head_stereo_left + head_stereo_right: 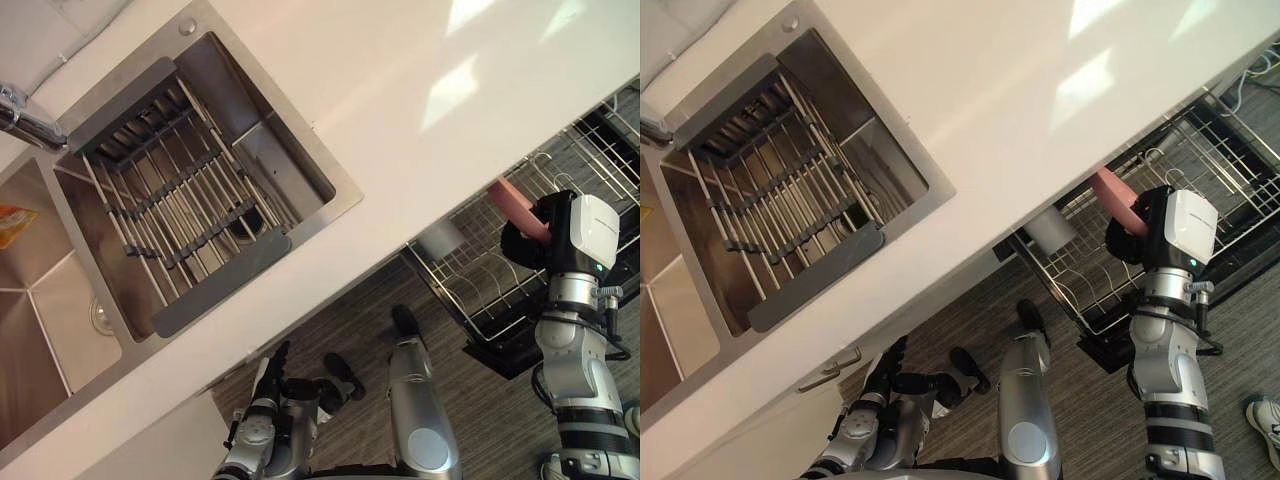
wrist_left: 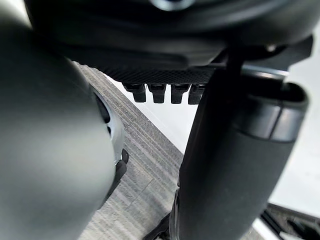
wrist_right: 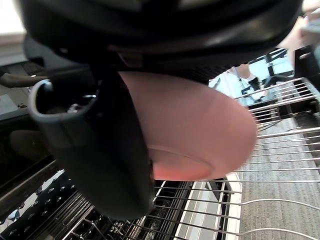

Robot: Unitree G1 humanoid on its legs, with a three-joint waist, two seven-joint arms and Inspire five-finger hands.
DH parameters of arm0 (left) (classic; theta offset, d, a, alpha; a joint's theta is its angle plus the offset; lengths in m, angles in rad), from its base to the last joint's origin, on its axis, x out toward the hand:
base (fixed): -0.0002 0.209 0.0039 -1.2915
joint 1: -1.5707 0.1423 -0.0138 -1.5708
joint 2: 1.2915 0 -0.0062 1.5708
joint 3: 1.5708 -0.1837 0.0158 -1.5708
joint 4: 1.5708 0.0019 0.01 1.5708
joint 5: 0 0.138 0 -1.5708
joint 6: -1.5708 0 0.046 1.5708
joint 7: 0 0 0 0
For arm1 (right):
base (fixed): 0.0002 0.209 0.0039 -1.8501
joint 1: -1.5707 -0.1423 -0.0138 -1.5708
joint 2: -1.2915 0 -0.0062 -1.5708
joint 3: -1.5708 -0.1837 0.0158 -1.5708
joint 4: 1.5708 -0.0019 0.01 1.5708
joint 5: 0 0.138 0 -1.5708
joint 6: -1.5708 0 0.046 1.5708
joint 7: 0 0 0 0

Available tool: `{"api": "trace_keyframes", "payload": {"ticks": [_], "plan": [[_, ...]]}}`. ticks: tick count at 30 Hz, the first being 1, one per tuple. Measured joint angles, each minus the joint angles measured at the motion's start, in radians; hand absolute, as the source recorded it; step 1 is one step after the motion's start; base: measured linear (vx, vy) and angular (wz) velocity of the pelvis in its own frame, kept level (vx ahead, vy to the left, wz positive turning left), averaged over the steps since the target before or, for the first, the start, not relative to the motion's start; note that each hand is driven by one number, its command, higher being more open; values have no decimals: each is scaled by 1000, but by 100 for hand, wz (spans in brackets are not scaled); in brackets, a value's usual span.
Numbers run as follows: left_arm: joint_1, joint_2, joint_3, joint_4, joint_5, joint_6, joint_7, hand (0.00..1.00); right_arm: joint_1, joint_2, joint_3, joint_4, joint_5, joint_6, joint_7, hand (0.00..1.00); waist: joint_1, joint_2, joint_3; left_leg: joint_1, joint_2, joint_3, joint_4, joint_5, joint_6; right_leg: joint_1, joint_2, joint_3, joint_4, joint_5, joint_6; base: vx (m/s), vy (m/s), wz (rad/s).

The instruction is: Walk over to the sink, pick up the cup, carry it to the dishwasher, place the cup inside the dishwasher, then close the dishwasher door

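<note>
My right hand (image 1: 523, 246) is shut on a pink cup (image 1: 514, 206), holding it tilted just above the pulled-out wire dishwasher rack (image 1: 478, 292). Seen from the right wrist, the thumb (image 3: 100, 165) curls round the cup (image 3: 200, 135), with the rack's wires (image 3: 270, 200) below it. The rack sticks out from under the white counter (image 1: 450, 100). My left hand (image 1: 272, 372) hangs low in front of the cabinet, its fingers (image 2: 160, 92) relaxed and holding nothing.
A steel sink (image 1: 340, 200) with a grey drying rack (image 1: 190, 210) across it is set in the counter at the left, beside a faucet (image 1: 25, 122). A white cup (image 1: 440, 238) stands in the dishwasher rack. A person's shoe (image 1: 1265, 415) shows on the floor at right.
</note>
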Motion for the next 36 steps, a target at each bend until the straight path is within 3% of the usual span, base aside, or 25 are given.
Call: {"api": "trace_keyframes", "payload": {"ticks": [11,28,36], "plan": [[-25,-21,26,-3,-12,-1,18,100,-38,0,-15,15,8,66,-41,0,33,0,0,-48,8,10,23,-6,2,-49,-9,-18,33,-2,-2,-22,-49,6],[-40,-41,45,-7,-21,4,34,100,-78,1,-35,90,15,97,-56,0,63,0,0,-61,16,27,32,-6,2,-68,-27,-61,62,-4,-6,18,-54,5],[-42,-44,45,-9,-21,6,40,100,-95,14,-120,123,19,122,-77,0,67,0,0,-62,13,29,32,-6,2,-69,-33,-67,65,-6,-8,4,-50,1]]}}
